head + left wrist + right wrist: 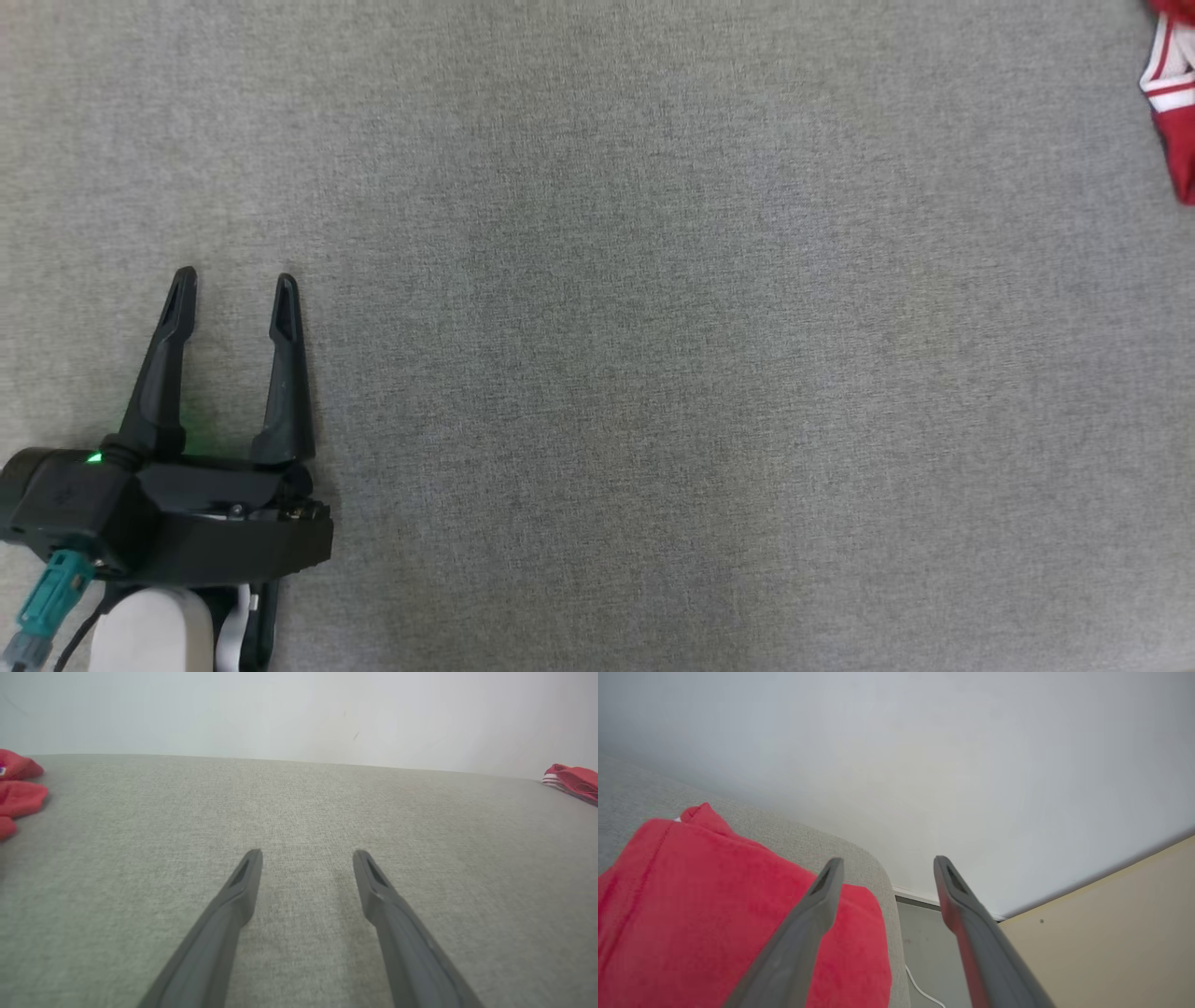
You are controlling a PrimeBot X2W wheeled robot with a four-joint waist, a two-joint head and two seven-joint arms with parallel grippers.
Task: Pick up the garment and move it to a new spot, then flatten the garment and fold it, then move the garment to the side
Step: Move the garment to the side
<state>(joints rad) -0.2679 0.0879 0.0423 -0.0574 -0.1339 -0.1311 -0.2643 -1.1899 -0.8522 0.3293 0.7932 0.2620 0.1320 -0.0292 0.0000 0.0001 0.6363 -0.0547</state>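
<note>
**Operator:** Where is the garment?

**Spotter:** Your garment, red with white stripes, is cut off by the head view's edge at about 2 o'clock. It lies on the grey cloth surface. The right wrist view shows its red fabric at 8 o'clock, beside a rounded corner of that surface.

**Operator:** Is a hand gripping it?

**Spotter:** Neither one is. Your right gripper is over it with the fingers spread and nothing between them. The finger toward 7 o'clock crosses the red, and the other crosses the pale wall and a beige panel. I cannot tell whether that first finger touches the cloth.

**Operator:** And the left?

**Spotter:** Your left gripper sits at 8 o'clock in the head view, well apart from the garment. Its fingers are spread over bare surface and point to 12. A green light glows at its base.

**Operator:** Anything else?

**Spotter:** In the left wrist view a second red heap lies at 9 o'clock near the surface's far edge. A white cable curls below the corner at 6 o'clock in the right wrist view.
</note>
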